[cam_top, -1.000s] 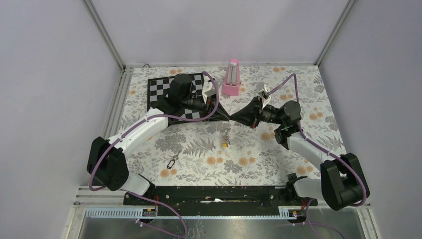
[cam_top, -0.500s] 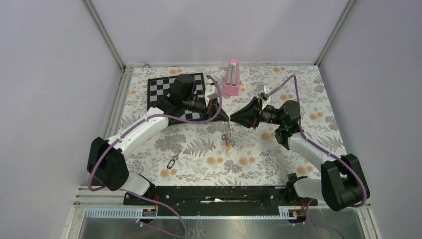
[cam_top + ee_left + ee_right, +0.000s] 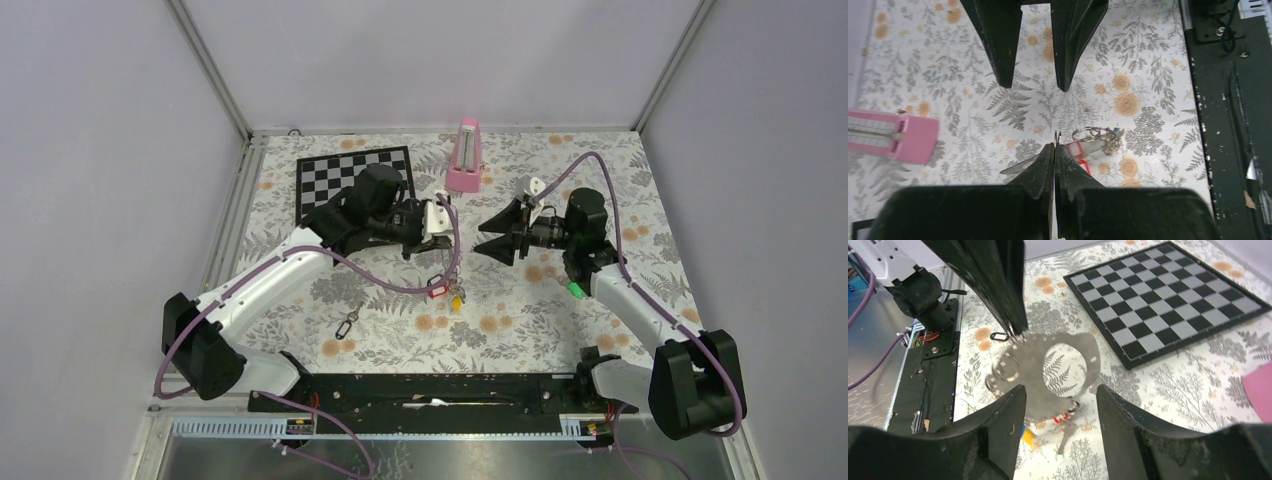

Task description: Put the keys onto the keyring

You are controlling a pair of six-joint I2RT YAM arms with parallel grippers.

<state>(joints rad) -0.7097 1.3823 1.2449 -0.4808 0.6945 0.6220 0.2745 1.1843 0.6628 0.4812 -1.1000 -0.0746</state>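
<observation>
**Desk:** Item one, left pincer [image 3: 1054, 150]?

**Operator:** Clamped shut on the keyring [image 3: 1057, 136] wire, just my side of the pink metronome [image 3: 465, 155]. I hold it up there so the loop hangs clear for threading.

**Desk:** Item two, keys [image 3: 447, 293]?

**Operator:** A red and yellow bunch hangs below that pinch, nearer me than the metronome. I cannot tell whether it touches the counter [image 3: 520, 330].

**Desk:** Item three, right pincer [image 3: 481, 238]?

**Operator:** Spread apart and empty, right of the metronome's front. I judge it is free to fetch the loose dark-tagged key [image 3: 347, 323].

The floral-patterned table [image 3: 520, 330] carries a black-and-white chequered board [image 3: 330, 180], a pink wedge-shaped metronome [image 3: 466, 158] and a small dark-tagged key [image 3: 347, 325].
</observation>
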